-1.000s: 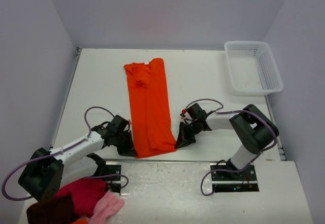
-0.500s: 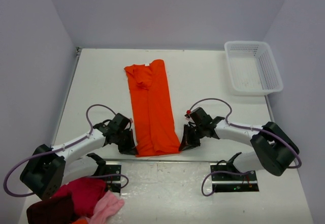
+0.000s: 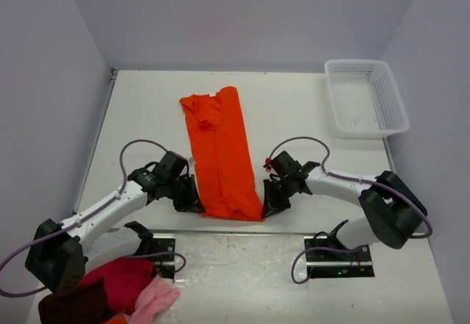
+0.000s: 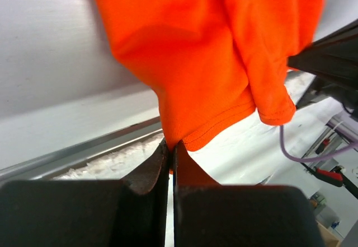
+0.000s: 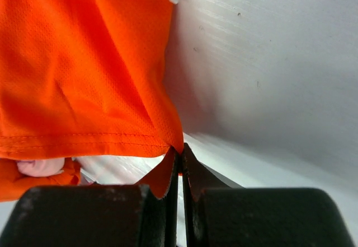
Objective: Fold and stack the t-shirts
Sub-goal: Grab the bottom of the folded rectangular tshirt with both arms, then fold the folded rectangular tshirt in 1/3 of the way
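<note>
**Both claws on the near hem, orange tee mid-bench**

Containers first: there's one white plastic basket (image 3: pixel 366 96) at the far right corner of the bench (image 3: pixel 147 118). It has mesh sides, and all I can see inside is its own perforated floor.

The t-shirt (image 3: pixel 220 155) lies in the middle of the bench as a long narrow strip running near to far, with the neck and its small white label (image 3: pixel 211 92) at the far end.

Both arms are stretched low and bent inward toward the near hem. The left claw (image 3: pixel 189 203) is pinched together on the near-left corner. On its wrist cam the fingers (image 4: pixel 151 174) meet right on the stitched edge. The right claw (image 3: pixel 268 210) is clamped on the near-right corner the same way, with a bit of cloth sticking out between the black fingers (image 5: pixel 198 177). The hem looks lifted a little off the surface on both wrist cams.

The cloth is soft with a fine knit, bright orange, and has a double-stitched hem. A heap of red, pink and dark clothes (image 3: pixel 117 287) sits near-left by the left arm's base.
</note>
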Tool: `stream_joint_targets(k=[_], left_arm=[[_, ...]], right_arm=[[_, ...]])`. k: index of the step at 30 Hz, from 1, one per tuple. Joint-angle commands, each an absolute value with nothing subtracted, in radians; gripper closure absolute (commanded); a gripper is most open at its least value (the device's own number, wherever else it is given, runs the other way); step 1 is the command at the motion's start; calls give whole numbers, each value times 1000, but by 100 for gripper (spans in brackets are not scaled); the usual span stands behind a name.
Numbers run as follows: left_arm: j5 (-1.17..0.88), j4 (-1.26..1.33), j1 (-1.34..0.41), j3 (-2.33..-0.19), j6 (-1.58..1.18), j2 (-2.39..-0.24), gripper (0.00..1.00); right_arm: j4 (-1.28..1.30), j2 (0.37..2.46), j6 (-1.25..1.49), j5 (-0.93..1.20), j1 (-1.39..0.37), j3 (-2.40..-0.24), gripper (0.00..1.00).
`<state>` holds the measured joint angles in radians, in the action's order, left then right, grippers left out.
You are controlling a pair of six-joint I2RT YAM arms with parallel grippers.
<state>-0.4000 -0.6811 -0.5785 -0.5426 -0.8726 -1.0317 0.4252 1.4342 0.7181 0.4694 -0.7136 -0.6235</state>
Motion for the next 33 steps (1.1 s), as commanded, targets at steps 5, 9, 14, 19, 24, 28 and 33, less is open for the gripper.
stream_joint_targets(k=[5, 9, 14, 19, 24, 28, 33], left_arm=[[-407, -856, -578, -683, -911, -1000, 100], [-371, -896, -578, -733, -914, -1003, 100], [-350, -908, -578, -764, -920, -1008, 100], [-350, -874, -578, -824, -914, -1077, 100], [-308, -867, -572, -977, -842, -1244, 100], [-240, -890, -542, -1139, -778, -1370, 100], [-244, -911, -441, -1270, -684, -1488, 100]], right_arm=[[617, 1364, 600, 381, -718, -692, 100], [725, 1309, 571, 315, -719, -777, 100], [862, 1302, 534, 272, -716, -998, 100], [936, 1428, 502, 264, -716, -1202, 100], [997, 1555, 466, 252, -701, -1400, 100], [1025, 1621, 456, 246, -683, -1476, 100], [1054, 1680, 443, 244, -646, -1541, 100]])
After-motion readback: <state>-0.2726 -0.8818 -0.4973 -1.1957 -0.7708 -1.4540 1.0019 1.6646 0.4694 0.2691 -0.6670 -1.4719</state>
